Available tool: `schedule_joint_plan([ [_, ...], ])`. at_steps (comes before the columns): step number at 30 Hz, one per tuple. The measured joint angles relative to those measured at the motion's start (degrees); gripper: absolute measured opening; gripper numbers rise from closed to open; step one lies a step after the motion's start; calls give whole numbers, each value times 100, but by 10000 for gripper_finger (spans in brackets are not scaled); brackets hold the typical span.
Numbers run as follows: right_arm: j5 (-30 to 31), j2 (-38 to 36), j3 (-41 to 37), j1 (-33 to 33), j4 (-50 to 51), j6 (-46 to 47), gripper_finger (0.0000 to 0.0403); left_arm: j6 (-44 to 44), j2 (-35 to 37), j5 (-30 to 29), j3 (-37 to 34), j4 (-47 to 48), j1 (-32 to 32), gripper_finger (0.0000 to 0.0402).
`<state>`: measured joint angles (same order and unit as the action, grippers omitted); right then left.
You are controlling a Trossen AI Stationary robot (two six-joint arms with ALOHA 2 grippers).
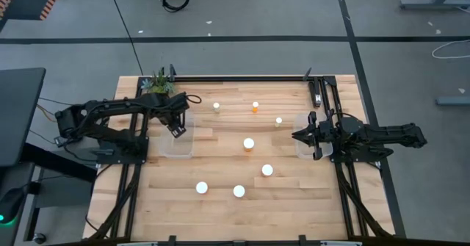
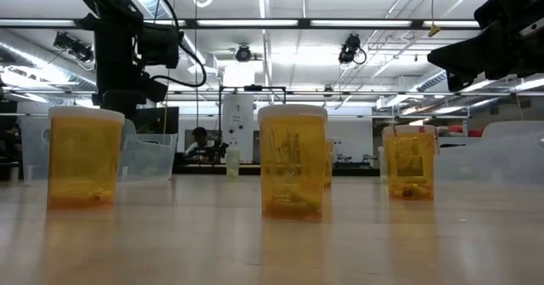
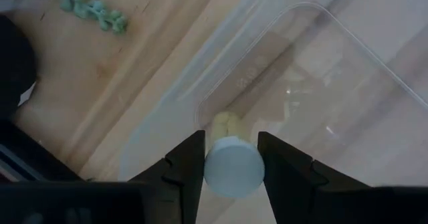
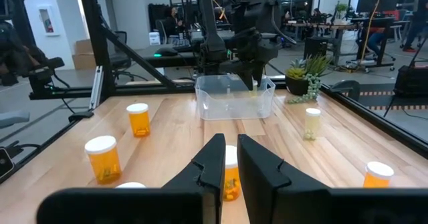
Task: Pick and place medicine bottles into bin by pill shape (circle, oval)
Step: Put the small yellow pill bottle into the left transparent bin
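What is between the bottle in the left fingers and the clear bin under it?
Nothing visible. The left gripper holds a white-capped bottle directly above the open clear bin. The bin has no lid, and the wood shows through its bottom. The potted plant stands beside the bin, not over it.

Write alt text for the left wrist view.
The left tool grips a white-capped medicine bottle above a clear plastic bin on the wooden table. Green plant leaves show at one corner.
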<state>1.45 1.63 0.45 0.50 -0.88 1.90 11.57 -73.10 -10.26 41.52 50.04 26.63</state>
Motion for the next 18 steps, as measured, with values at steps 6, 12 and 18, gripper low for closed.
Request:
schedule_joint_plan([
  [6,0,0,0,-1,-1,1,46,62,0,2,0,4,0,146],
  [12,0,0,0,1,-3,1,46,105,0,2,0,7,0,168],
  [18,0,0,0,1,-5,1,46,122,0,2,0,9,0,191],
])
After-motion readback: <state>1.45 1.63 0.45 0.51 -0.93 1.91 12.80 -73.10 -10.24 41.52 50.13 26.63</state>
